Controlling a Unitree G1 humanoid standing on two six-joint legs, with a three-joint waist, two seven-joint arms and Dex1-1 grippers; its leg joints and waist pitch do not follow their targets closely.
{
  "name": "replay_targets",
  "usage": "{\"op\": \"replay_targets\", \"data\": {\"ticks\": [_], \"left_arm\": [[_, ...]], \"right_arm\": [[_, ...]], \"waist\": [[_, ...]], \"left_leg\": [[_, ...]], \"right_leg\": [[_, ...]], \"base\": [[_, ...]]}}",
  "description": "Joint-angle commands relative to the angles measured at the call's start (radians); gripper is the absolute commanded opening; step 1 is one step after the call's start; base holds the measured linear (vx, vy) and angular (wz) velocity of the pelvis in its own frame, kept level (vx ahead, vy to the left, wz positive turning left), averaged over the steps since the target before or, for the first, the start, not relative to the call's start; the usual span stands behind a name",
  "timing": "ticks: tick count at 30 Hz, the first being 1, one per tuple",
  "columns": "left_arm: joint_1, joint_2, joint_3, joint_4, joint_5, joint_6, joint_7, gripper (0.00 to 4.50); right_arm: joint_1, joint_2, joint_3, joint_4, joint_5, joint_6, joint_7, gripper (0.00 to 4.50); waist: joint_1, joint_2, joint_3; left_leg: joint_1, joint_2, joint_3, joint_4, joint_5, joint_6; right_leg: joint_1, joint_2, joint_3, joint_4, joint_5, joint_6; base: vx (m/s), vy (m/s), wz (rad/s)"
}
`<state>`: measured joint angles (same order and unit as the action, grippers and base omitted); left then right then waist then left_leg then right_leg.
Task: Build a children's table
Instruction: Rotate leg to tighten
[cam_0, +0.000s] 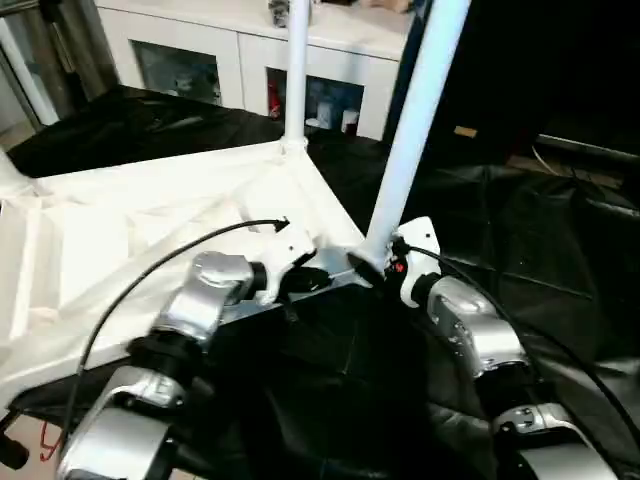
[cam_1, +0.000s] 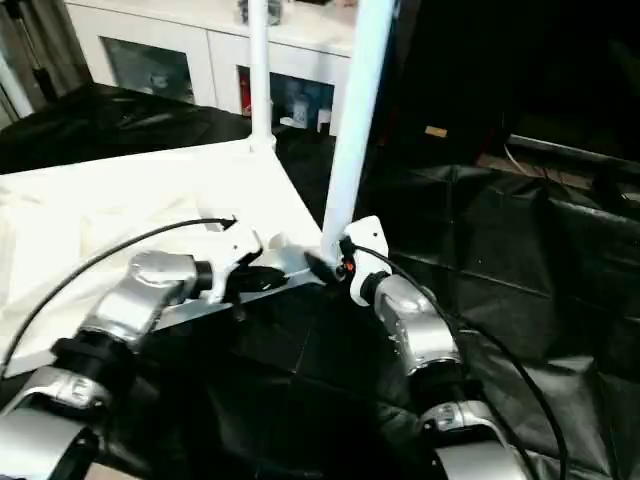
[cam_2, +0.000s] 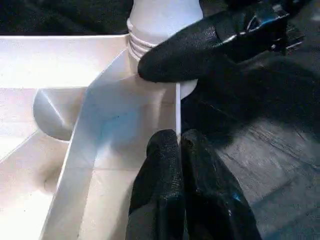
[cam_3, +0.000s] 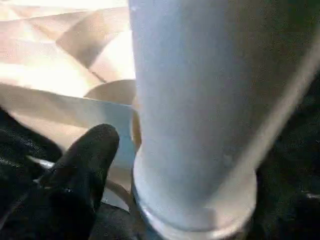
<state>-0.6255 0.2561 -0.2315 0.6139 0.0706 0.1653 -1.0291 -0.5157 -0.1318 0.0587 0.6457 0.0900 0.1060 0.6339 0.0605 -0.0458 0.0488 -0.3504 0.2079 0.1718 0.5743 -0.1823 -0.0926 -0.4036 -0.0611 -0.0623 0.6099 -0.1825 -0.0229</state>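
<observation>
Now left jaws (cam_2: 179, 145) pinch the tabletop (cam_2: 105, 130) rim, right jaws (cam_0: 372, 262) open beside the leg (cam_0: 415, 125).

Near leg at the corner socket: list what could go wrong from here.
1. The near leg leans in its corner socket and may not be fully seated, so it could tip or pop out.
2. The right end effector sits at that leg's base; pulling away could drag it further off upright.
3. The left end effector, shut on the tabletop's rim, could shift the tabletop and disturb the far leg.
</observation>
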Motion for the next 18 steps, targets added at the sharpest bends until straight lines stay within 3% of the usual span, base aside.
{"op": "replay_targets", "data": {"ticks": [1,4,7,11,14,18], "left_arm": [[0.011,-0.011,-0.044,-0.040,-0.039,-0.021,-0.081,0.00],[0.020,0.037,-0.050,-0.051,-0.043,-0.024,-0.163,0.00],[0.029,0.079,-0.057,-0.057,-0.050,-0.042,-0.234,0.00],[0.038,0.127,-0.067,-0.058,-0.055,-0.066,-0.305,0.00],[0.038,0.153,-0.070,-0.054,-0.060,-0.077,-0.339,0.00],[0.042,0.177,-0.073,-0.056,-0.068,-0.077,-0.381,0.00]], "right_arm": [[0.013,-0.013,0.099,-0.051,0.016,-0.009,0.157,3.95],[0.033,-0.085,0.126,-0.089,0.022,-0.007,0.295,3.95],[0.049,-0.138,0.143,-0.120,0.029,0.003,0.400,3.95],[0.063,-0.193,0.161,-0.145,0.037,0.018,0.505,3.95],[0.066,-0.215,0.165,-0.159,0.058,0.041,0.556,3.95],[0.063,-0.221,0.161,-0.165,0.074,0.050,0.585,3.59]], "waist": [[0.004,0.006,-0.060],[0.005,0.005,-0.060],[0.006,0.004,-0.058],[0.009,0.005,-0.055],[0.012,0.003,-0.056],[0.021,0.003,-0.058]], "left_leg": [[0.000,0.024,-0.001,-0.063,-0.175,0.038],[-0.001,0.024,-0.001,-0.060,-0.170,0.055],[0.001,0.025,0.000,-0.060,-0.185,0.062],[0.004,0.027,0.000,-0.063,-0.215,0.045],[0.004,0.029,0.000,-0.063,-0.216,0.045],[0.003,0.030,0.002,-0.061,-0.187,0.046]], "right_leg": [[0.055,-0.075,0.049,-0.071,-0.159,-0.203],[0.059,-0.074,0.048,-0.066,-0.118,-0.218],[0.057,-0.075,0.048,-0.070,-0.145,-0.223],[0.054,-0.074,0.047,-0.076,-0.216,-0.211],[0.053,-0.074,0.047,-0.074,-0.217,-0.211],[0.053,-0.075,0.047,-0.068,-0.189,-0.218]], "base": [[0.000,0.000,0.00],[0.000,0.000,0.00],[0.000,0.000,0.00],[0.000,0.000,0.00],[0.000,0.000,0.00],[0.000,0.000,0.00]]}}
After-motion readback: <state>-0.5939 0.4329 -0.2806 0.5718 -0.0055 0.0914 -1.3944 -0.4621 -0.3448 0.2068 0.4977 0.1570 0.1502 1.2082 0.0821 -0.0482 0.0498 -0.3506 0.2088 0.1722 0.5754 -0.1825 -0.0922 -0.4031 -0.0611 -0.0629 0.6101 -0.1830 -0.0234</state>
